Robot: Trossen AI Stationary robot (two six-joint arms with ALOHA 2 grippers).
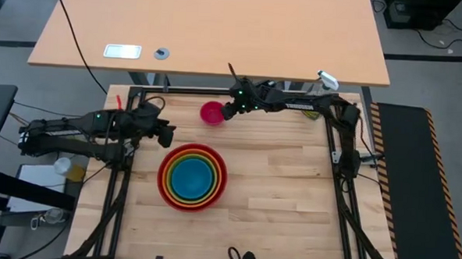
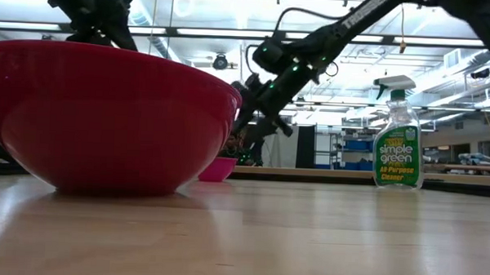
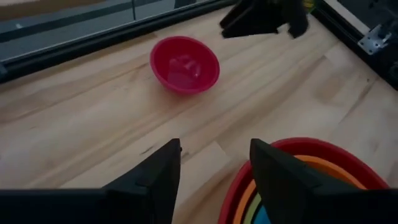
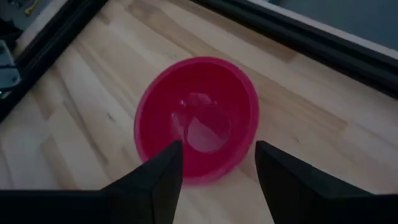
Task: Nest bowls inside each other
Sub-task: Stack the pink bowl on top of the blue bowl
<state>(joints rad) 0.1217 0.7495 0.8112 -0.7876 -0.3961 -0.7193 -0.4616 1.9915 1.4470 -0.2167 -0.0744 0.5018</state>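
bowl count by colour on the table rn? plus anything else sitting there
Red bowl: 1
Orange bowl: 1
Lime green bowl: 1
Blue bowl: 1
Magenta-pink bowl: 1, apart from the nested stack
Spray bottle: 1
Total: 5 bowls, 6 things

L gripper point(image 1: 167, 134) jaws apart, empty, arm stretched in from left; R gripper point(image 1: 226, 108) open, empty, angled down.
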